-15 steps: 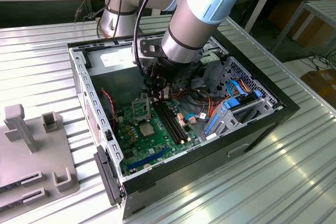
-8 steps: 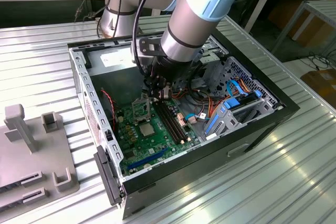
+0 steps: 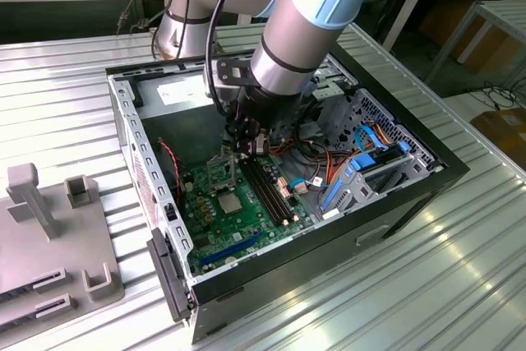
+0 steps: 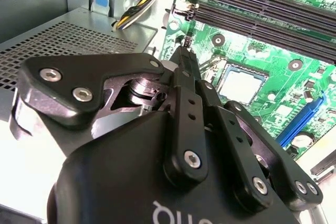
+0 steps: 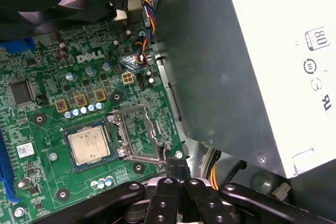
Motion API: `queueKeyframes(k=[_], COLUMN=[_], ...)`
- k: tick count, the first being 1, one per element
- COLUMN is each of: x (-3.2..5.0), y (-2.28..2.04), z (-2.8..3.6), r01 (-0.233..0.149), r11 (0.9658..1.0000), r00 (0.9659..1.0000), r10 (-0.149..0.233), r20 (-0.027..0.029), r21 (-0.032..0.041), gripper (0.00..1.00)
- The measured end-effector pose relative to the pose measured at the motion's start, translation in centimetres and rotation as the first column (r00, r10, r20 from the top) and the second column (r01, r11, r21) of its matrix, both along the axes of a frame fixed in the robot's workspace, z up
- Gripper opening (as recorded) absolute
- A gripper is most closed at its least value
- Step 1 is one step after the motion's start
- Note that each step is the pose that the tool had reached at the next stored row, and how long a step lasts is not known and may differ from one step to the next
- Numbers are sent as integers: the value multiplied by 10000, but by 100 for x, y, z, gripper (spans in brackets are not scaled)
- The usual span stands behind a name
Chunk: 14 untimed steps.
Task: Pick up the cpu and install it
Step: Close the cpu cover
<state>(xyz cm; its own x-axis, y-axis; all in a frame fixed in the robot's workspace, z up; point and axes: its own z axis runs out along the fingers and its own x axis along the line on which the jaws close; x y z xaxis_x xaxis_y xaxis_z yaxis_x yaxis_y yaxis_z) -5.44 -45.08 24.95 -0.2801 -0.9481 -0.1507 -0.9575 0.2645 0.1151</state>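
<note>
Motherboard (image 3: 238,211) fills the floor of the open computer case (image 3: 411,178) on the bench (image 3: 460,285) in the exterior view, and the arm reaches down into it. The tool (image 3: 242,150) hangs low over the board, near the long black memory slots (image 3: 267,191). The cpu (image 3: 229,202) shows as a small pale square on the board, just beside the tool's tip.

In the second wrist view the tool (image 4: 181,56) has its two black fingers pressed together with nothing between them. The cpu (image 4: 237,81) lies flat in its seat beyond the tip, close but apart from it.

In the first wrist view the tool (image 5: 177,167) sits at the corner of the open metal socket plate (image 5: 137,132), which is swung aside next to the chip. The cpu (image 5: 89,145) is a thin square with a silver-grey top and a narrow green border, lying level in the socket, square to its frame. The grey power-supply box (image 5: 252,66) stands close alongside.

The plate is not yet down over the chip, so I judge the risks to be these: a tip that drags sideways could catch the plate or its lever and twist it, or nudge the unclamped chip out of square, bending the socket contacts beneath.
</note>
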Motion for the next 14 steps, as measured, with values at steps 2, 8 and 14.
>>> queueKeyframes(k=[2, 8, 14], x=[-3, -11, -18], y=[0, -1, 0], z=[14, 33, 33], r01=[1, 1, 0], r11=[10000, 9999, 9999], r00=[10000, 10000, 10000], r10=[-1, -1, 0], r20=[1, 0, 1], r21=[-30, -120, -135], gripper=[11, 11, 11])
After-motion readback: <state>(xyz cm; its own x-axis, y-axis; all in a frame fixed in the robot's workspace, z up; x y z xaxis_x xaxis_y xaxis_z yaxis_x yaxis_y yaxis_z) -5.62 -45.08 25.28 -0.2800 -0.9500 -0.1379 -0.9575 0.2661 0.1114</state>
